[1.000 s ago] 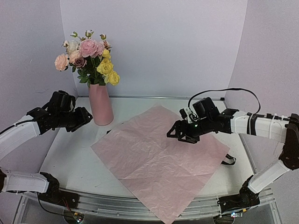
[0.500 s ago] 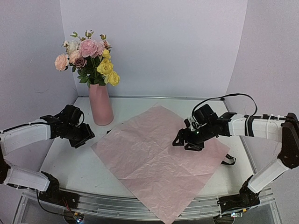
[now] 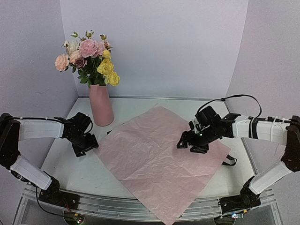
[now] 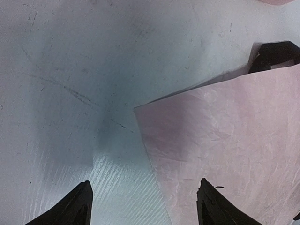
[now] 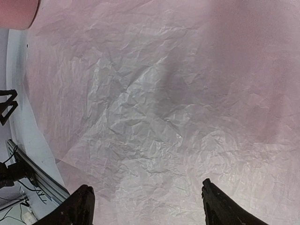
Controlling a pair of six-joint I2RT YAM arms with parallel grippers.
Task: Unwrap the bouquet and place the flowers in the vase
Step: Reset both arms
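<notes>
Lower than a second ago on both sides: left end effector (image 3: 88, 146) down from beside the vase (image 3: 101, 105) to the left corner of the paper sheet (image 3: 159, 159), right end effector (image 3: 190, 143) down over the sheet's right half. Vase, flowers (image 3: 91, 56) and sheet unmoved.

Only from the top view: flowers upright in the vase at far left, stems inside the narrow rim, well apart from both end effectors. Also a black ribbon (image 3: 229, 161) poking out under the sheet's right corner.

Only from the left wrist view: fine dark scratches on the white surface (image 4: 70, 70), and the left end effector (image 4: 145, 206) spread wide with nothing between its dark tips, one over bare surface, the other over paper (image 4: 234, 150). Contact with the paper impossible to tell. Another black ribbon bit (image 4: 276, 54) at the sheet's far edge.

Only from the right wrist view: right end effector (image 5: 145, 206) likewise spread wide and empty above the paper (image 5: 164, 93), with the foot of the vase (image 5: 16, 11) in the top-left corner.

Paper thin, lilac-pink, crinkled all over, square, lying flat as a diamond. Vase matte, smooth, salmon-pink, tapering upward. Blooms round and many-petalled, leaves green.

Counted: one vase, one sheet, two end effectors, three yellow blooms; pink and cream ones too bunched for a sure count.
</notes>
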